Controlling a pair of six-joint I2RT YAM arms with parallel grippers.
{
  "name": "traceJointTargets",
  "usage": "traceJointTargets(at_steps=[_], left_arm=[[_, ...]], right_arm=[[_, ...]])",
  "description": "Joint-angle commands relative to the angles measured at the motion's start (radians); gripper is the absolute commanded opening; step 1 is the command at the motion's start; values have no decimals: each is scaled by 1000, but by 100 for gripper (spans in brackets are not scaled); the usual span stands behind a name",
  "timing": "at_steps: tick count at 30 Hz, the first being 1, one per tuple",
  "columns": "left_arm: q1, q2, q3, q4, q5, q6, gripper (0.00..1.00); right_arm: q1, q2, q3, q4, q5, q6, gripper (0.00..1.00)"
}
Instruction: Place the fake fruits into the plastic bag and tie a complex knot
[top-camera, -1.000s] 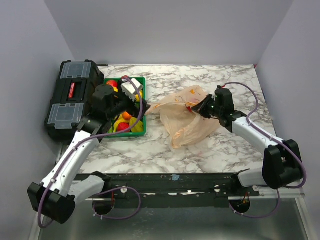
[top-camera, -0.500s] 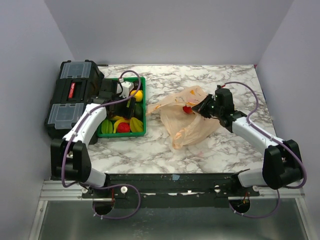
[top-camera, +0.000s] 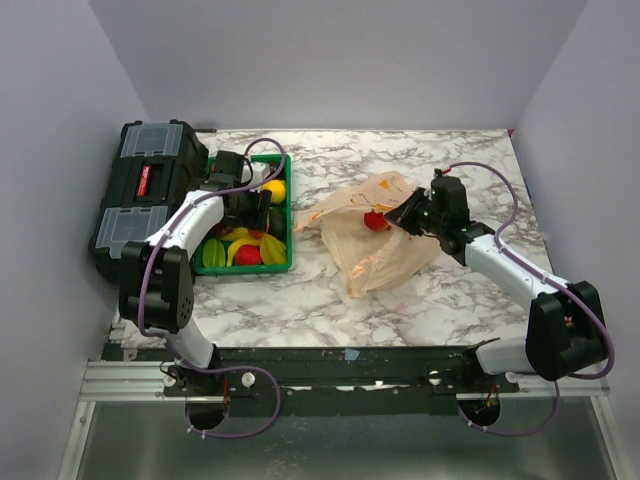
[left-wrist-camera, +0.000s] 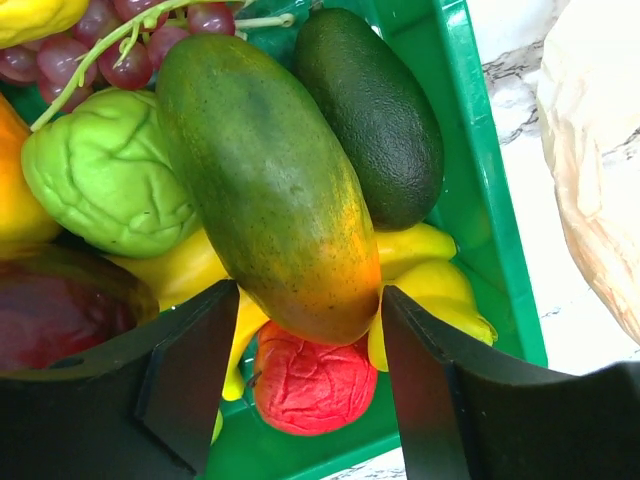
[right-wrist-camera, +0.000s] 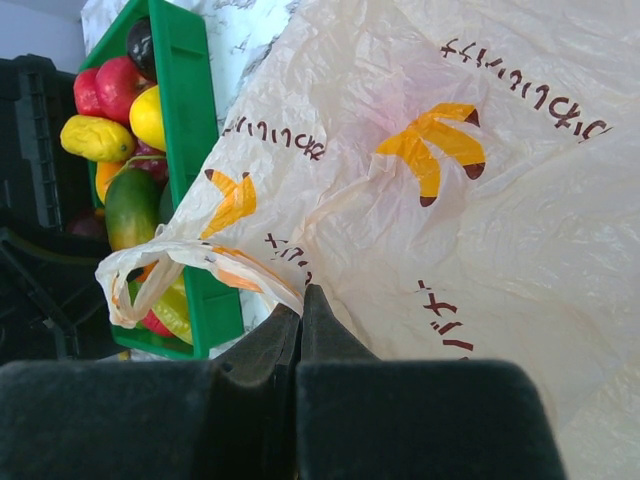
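**Filling step: left gripper around a mango, bag mouth held by the right**

The work is in the filling part; I see no knot anywhere on the bag. The left gripper (left-wrist-camera: 308, 300) is down in the green tray (left-wrist-camera: 480, 150), with its jaws apart on both sides of the lower end of a mango (left-wrist-camera: 265, 180). Their inner faces seem to meet its skin, but I cannot tell if they already press it. The mango lies on top of the other fruits (left-wrist-camera: 105, 185), which fill the tray closely.

The right gripper (right-wrist-camera: 300, 300) is closed on a fold of the bag (right-wrist-camera: 480, 250) at its edge, just beside one handle loop. The bag lies on the table (top-camera: 330, 300), right of the tray and near to it. In the top view a red fruit (top-camera: 373, 220) shows at its mouth, so I judge that the filling is only at its start.

The next move calls for a firm hold on the mango, a straight lift out of the pile so that the neighbours do not roll out, and then a carry to the bag mouth. The mango is smooth and rounded, so it may slip from a light grip. The right gripper should hold the mouth open and raised.
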Motion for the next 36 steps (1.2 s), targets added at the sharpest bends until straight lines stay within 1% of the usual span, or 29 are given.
traceJointTargets(at_steps=[1, 3, 9, 11, 12, 13, 15, 16, 18, 19, 24, 28, 32, 34, 36], left_arm=[[1, -25, 41, -21, -15, -22, 56], [3, -61, 55, -54, -5, -16, 46], [3, -229, -1, -60, -20, 50, 27], [9, -253, -11, -74, -22, 73, 23], [10, -264, -19, -75, -24, 85, 23], [11, -269, -26, -75, -29, 95, 28], [13, -271, -38, -64, -25, 100, 55], [14, -270, -51, -45, -10, 104, 65], [13, -258, -63, 0, 3, 91, 74], [12, -243, -57, 15, 13, 84, 76], [12, -100, 6, 37, 6, 59, 75], [13, 2, 37, 48, 63, 13, 74], [13, 63, 42, 72, 28, -10, 73], [13, 72, 51, 69, 33, 0, 68], [14, 56, 54, 59, 38, 9, 59]], right_arm=[[-2, -10, -1, 3, 22, -18, 1], [-2, -9, -3, 3, 21, -13, 1], [-2, -3, -7, 27, 16, -6, 1], [-2, 2, -3, 27, 10, -2, 1], [-2, 3, -4, 27, 9, 0, 1], [-2, 6, -3, 27, 9, 1, 1], [-2, 9, -6, 30, 2, 5, 1], [-2, 12, -5, 32, -1, 6, 1], [-2, 17, -3, 33, -6, 10, 1], [-2, 19, -2, 31, -6, 8, 1], [-3, 27, 5, 31, -3, 1, 1], [-2, 35, 13, 33, 4, -17, 1], [-2, 46, 29, 37, -3, -24, 1], [-2, 52, 39, 35, 1, -32, 0], [-2, 58, 47, 28, 5, -37, 1]])
